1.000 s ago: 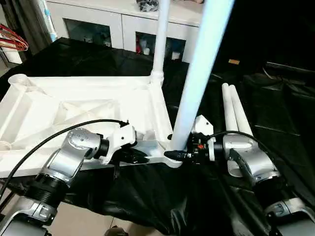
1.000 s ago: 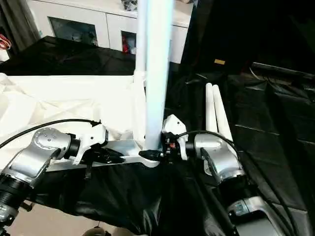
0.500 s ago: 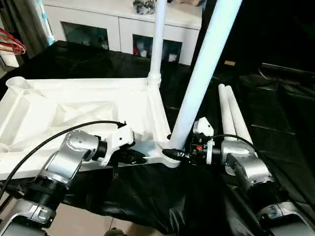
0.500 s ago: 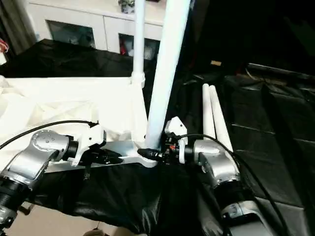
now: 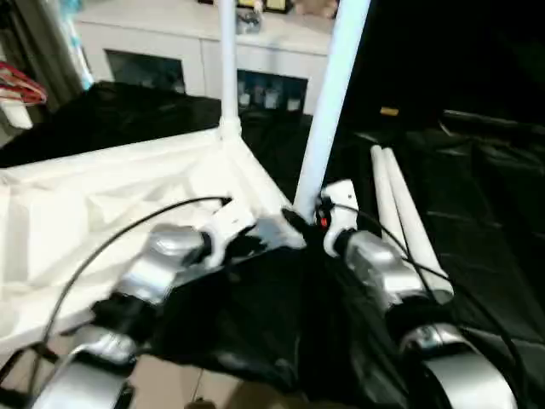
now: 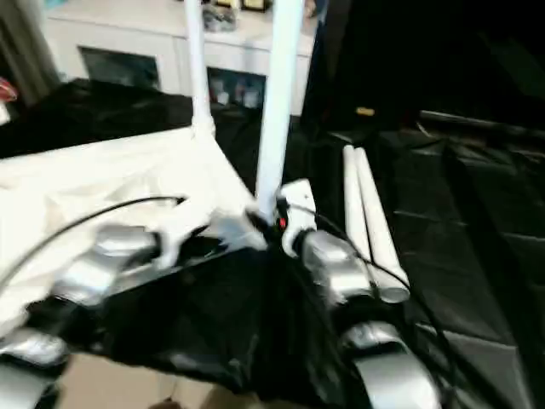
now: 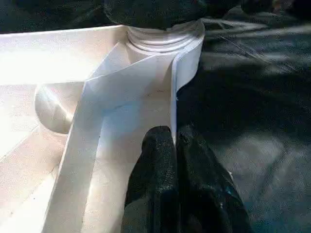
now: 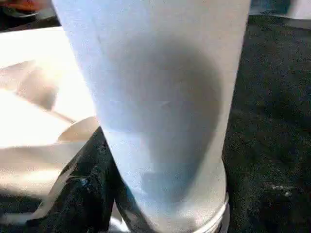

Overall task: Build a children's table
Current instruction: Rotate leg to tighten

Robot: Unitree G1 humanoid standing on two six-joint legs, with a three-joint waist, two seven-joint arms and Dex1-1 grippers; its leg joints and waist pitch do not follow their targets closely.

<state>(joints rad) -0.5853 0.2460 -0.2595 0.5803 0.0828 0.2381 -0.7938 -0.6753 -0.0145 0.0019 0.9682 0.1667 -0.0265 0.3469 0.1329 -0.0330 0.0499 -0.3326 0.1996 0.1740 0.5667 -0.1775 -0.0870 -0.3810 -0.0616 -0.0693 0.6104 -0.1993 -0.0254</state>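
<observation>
The white tabletop [image 5: 102,196] lies underside up on the black sheet, its ribs showing. A far leg [image 5: 226,68] stands upright in a corner socket. A near leg [image 5: 328,111] rises from the near right corner socket [image 7: 165,36]. My left gripper [image 5: 260,243] is shut on the tabletop's thin rim wall beside that socket, both black fingers [image 7: 160,160] pinching it. My right gripper [image 5: 300,223] is partly open at the near leg's [image 8: 160,97] base, one finger [image 8: 82,194] showing beside it. Two loose legs [image 5: 400,213] lie side by side to the right.
A black sheet [image 5: 477,187] covers the work surface, which drops off at its near edge. A white cabinet [image 5: 153,60] with glass doors stands behind. Red hangers [image 5: 21,85] are at the far left.
The view has shifted and blurred. The tabletop's near right corner, held by my left gripper, has swung away from me, and the near leg now leans less.
</observation>
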